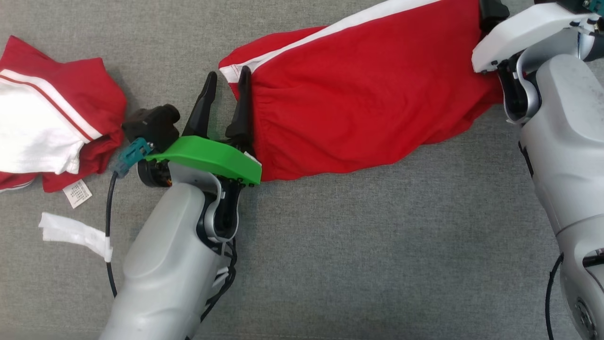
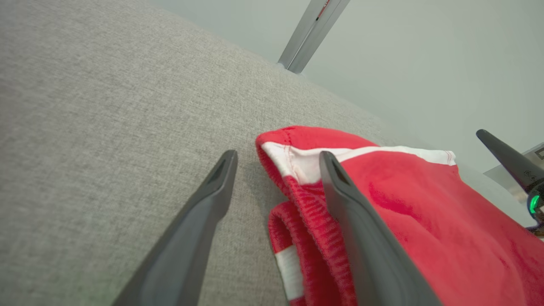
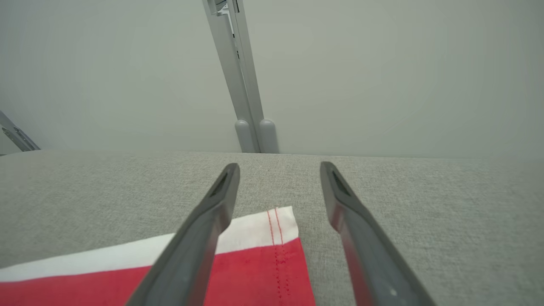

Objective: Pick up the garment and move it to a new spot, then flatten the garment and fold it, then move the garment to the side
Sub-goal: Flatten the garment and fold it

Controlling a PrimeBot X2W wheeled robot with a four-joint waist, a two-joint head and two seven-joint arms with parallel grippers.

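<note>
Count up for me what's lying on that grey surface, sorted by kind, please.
Red-and-white garments: 2 (stretched-out garment, crumpled garment)
White strips: 1 (white strip)
Total: 3

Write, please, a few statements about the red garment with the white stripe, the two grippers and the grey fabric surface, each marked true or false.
1. The left gripper has its fingers apart at the ribbed end of the red garment with a white stripe. True.
2. The right gripper is clamped on the hem. False: it is open above the hem corner.
3. A second red and white garment lies crumpled to the left. True.
4. The striped garment hangs in the air. False: it lies on the grey woven fabric surface.
</note>
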